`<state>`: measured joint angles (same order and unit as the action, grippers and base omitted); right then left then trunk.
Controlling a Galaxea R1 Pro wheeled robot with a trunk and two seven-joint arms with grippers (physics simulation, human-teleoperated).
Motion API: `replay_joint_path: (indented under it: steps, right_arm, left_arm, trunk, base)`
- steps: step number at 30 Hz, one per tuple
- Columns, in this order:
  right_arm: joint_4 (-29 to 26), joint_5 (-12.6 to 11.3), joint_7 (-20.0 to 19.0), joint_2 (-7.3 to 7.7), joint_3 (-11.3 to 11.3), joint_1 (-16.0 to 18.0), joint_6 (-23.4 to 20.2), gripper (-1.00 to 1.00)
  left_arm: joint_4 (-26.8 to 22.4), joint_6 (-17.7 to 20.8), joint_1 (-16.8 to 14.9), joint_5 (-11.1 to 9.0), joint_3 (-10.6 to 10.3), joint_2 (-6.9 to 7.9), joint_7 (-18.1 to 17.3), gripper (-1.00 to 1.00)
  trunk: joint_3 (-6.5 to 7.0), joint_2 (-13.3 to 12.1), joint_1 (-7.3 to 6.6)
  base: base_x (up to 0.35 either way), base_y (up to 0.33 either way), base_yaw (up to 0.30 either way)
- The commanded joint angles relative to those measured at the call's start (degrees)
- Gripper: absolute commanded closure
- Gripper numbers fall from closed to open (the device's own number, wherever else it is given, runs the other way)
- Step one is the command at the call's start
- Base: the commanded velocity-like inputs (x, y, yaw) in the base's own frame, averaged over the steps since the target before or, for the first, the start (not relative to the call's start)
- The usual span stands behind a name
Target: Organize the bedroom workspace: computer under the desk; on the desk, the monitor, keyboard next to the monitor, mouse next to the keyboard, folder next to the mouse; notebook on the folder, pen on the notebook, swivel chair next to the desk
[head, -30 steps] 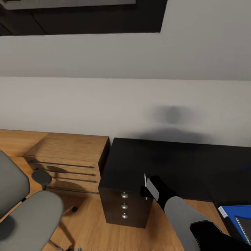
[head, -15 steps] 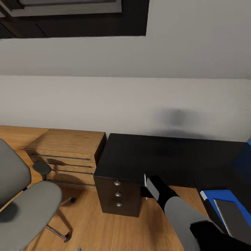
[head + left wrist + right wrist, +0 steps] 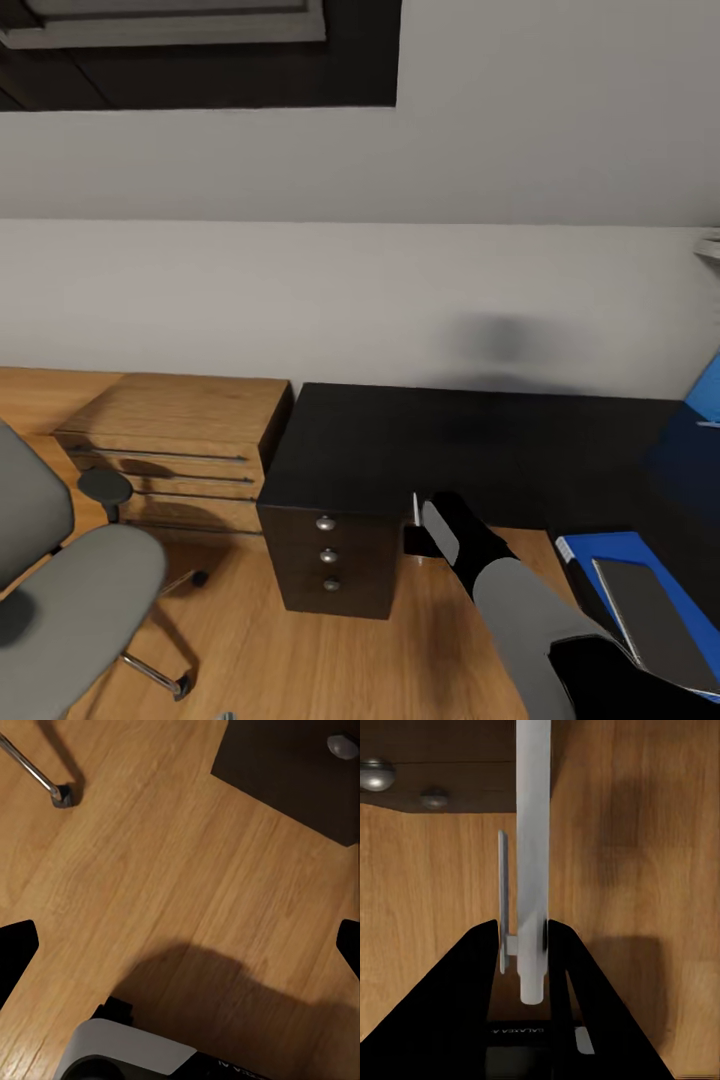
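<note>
1 pen (image 3: 532, 855), silver-white with a side clip, is clamped between the 2 fingers (image 3: 472, 967) of the right gripper (image 3: 523, 926). The jaws are closed down to the width of the barrel, and the pen projects well past the fingertips. In the head view the pen (image 3: 416, 507) stands upright out of the right gripper (image 3: 424, 535).

Just ahead of that gripper is the desk (image 3: 480, 450), with a glossy black top and a black unit carrying 3 round silver knobs (image 3: 327, 553). The gripper sits beside the front edge of the desk, close to the drawer unit.

To the gripper's right, the blue folder (image 3: 588, 552) lies on the desk top, with the dark grey notebook (image 3: 645, 620) flat on it.

Well to the gripper's left, the swivel chair (image 3: 70, 590) stands on the wooden floor (image 3: 250, 650). Beyond it, a light wooden cabinet (image 3: 180, 420) stands just beside the desk's end.

The left gripper (image 3: 180, 945) is spread wide over bare floor with nothing between its fingertips (image 3: 15, 945). 1 chair castor (image 3: 61, 795) and a corner of the drawer unit (image 3: 300, 780) lie ahead of it.
</note>
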<state>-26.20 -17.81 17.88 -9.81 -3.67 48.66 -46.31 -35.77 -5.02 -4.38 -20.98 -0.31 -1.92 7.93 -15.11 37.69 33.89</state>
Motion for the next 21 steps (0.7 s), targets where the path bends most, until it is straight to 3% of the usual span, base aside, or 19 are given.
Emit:
replay_joint_path:
  steps: [1,4,8,21]
  right_arm:
    - [-1.01,-0.65,0.48,0.04,0.16,0.04,-1.46,1.00]
    - [-4.74,-0.60,0.49,0.09,2.67,0.03,-6.46,1.00]
    - [-6.69,-0.61,0.49,1.22,4.30,0.03,-8.96,1.00]
    - [-9.23,-0.56,0.52,2.70,4.64,-0.03,-9.34,1.00]
  left_arm:
    - [-0.02,-0.17,-0.02,-0.38,-0.04,-0.01,0.15,-1.00]
    - [-0.01,-0.17,-0.01,-0.38,-0.03,-0.01,0.15,-1.00]
    - [0.00,-0.17,-0.01,-0.38,-0.03,-0.01,0.15,-1.00]
    - [0.08,-0.17,-0.01,-0.38,0.04,-0.01,0.15,-1.00]
  trunk:
    - [-0.07,0.07,0.02]
    - [-0.05,0.07,0.02]
    - [-0.04,0.07,0.02]
    - [-0.04,0.07,0.02]
  base:
    - [-0.001,-0.001,-0.135]
    - [-0.001,0.000,-0.132]
    - [0.000,0.000,-0.215]
    - [0.000,0.000,-0.267]
